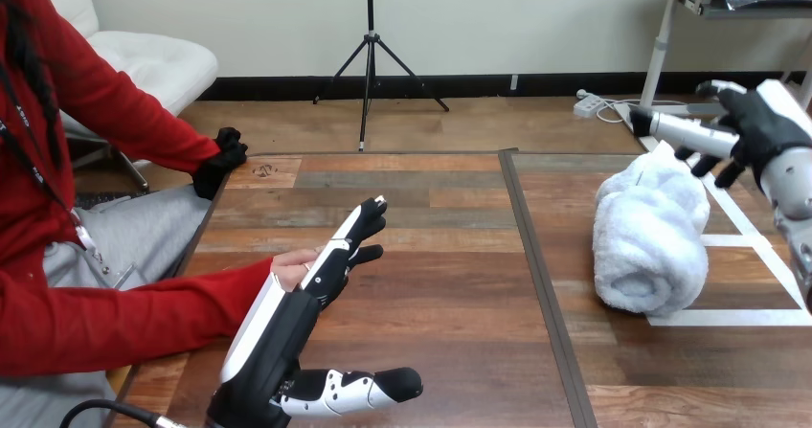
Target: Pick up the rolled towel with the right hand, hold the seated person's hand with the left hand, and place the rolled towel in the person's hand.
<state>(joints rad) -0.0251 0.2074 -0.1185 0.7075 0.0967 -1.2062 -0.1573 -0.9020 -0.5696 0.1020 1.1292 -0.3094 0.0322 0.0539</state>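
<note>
The rolled white towel [649, 246] lies on the right half of the wooden table [440, 208]. My right hand [756, 126] hovers just beyond and above its far end, apart from it, fingers loosely spread and holding nothing. My left hand [321, 275] reaches in from the bottom left with straight fingers [362, 225] and the thumb [369, 388] stuck out to the right. The person's hand [290, 267], at the end of a red sleeve, lies against the far side of my left hand. None of my fingers curl round it.
The person's other hand, in a black glove [222, 160], rests at the table's far left corner. White tape lines [733, 318] run to the right of the towel. A dark seam [536, 256] splits the tabletop down its middle.
</note>
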